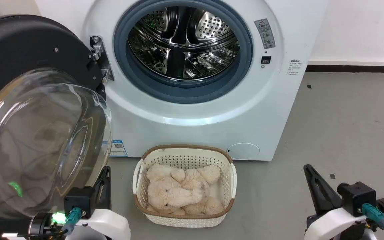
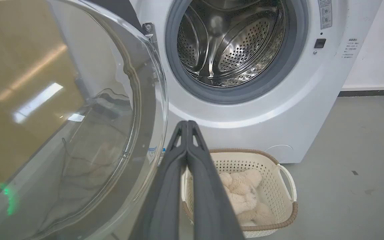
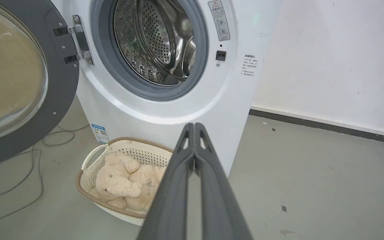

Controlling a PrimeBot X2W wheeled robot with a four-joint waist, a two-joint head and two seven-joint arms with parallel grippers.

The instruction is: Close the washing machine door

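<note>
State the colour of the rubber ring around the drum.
Grey; the ring shows best in the head view.

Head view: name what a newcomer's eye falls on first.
The washing machine door stands open at the left, its glass bowl bulging toward the camera. Right of it the washing machine's steel drum gapes open, and a basket of plush toys sits on the floor before it.
</note>
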